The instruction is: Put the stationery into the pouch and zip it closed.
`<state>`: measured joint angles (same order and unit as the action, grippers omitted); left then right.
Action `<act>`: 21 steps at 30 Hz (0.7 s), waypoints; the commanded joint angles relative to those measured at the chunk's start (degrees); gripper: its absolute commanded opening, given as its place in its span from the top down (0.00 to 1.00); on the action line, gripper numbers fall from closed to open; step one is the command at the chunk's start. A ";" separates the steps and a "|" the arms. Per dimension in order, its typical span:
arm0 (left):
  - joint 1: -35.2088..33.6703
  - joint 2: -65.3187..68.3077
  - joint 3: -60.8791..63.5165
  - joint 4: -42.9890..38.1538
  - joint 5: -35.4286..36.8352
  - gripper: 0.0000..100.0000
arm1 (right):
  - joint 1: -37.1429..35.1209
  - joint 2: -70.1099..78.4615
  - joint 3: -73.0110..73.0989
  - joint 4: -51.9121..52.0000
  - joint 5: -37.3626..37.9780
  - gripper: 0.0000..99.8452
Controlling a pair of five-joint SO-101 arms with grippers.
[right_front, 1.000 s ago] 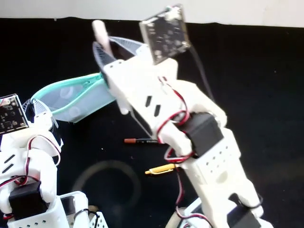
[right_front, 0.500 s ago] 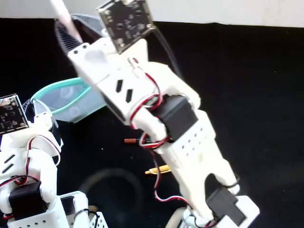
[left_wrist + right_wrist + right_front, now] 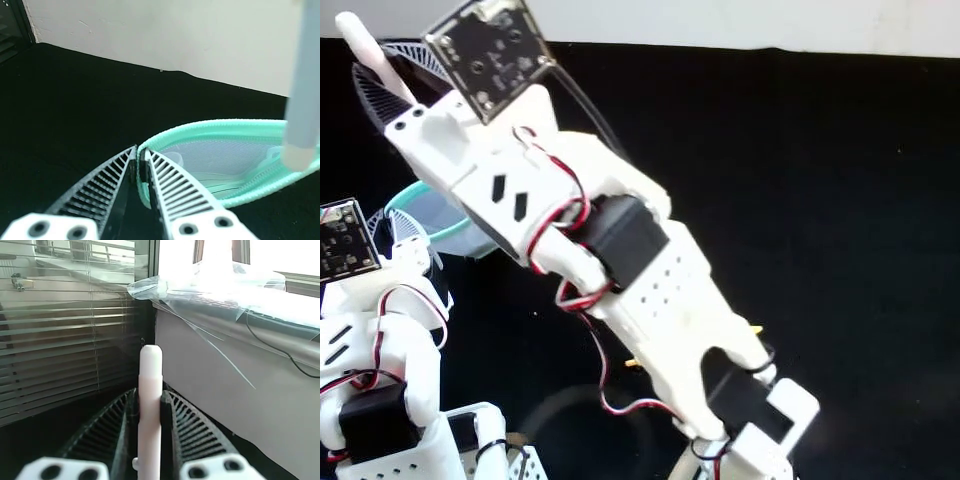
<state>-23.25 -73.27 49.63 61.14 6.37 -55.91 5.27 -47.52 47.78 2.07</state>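
Stiffness helps the light, likely slippery pale pink plastic pen (image 3: 360, 45), clamped mid-barrel in the right gripper (image 3: 149, 396) upper left, while the left gripper (image 3: 141, 152) pinches the rim of the limp mint-green mesh pouch (image 3: 210, 124).

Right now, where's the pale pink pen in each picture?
High view: the pale pink pen sticks up at the top left, clamped in the right end effector.
Left wrist view: the pale bar crossing the rim of the open mint-green mesh pouch is probably it.
Right wrist view: the pen stands between the black ribbed fingers.
Shared landmark: the pouch, in the high and left wrist views.
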 commanded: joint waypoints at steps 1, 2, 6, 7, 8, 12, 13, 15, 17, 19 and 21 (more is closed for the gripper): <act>-0.04 0.22 1.01 0.53 0.18 0.99 | -0.75 0.48 -2.68 -1.19 0.79 0.99; -0.04 0.22 1.01 0.53 0.18 0.99 | -0.75 0.84 -2.51 -1.19 0.79 0.99; -0.04 0.22 1.01 0.53 0.18 0.99 | -0.48 2.86 -2.24 -1.19 0.79 0.99; -0.04 0.22 1.01 0.53 0.18 0.99 | -0.48 3.56 -2.24 -1.19 0.79 0.99; -0.04 0.22 1.01 0.53 0.18 0.99 | -0.48 4.26 -2.24 -1.19 0.79 0.99; -0.04 0.22 1.01 0.62 0.18 0.99 | -0.40 5.93 -2.15 -1.10 0.79 0.99; -0.04 0.22 1.01 0.62 0.18 0.99 | -0.40 6.11 -2.15 -1.01 0.79 0.99; -0.04 0.22 1.01 0.62 0.18 0.99 | -0.31 6.11 -2.07 -0.84 0.79 0.99; -0.04 0.22 1.01 0.62 0.18 0.99 | 0.22 6.20 -2.07 0.66 0.79 0.99; -0.04 0.22 1.01 0.62 0.18 0.99 | 0.40 6.20 -2.07 3.21 0.79 0.99; -0.04 0.22 1.01 0.53 0.18 0.99 | 0.40 6.20 -2.07 6.29 0.79 0.99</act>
<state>-23.25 -73.27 49.63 61.14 6.37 -56.26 11.87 -47.78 51.03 2.07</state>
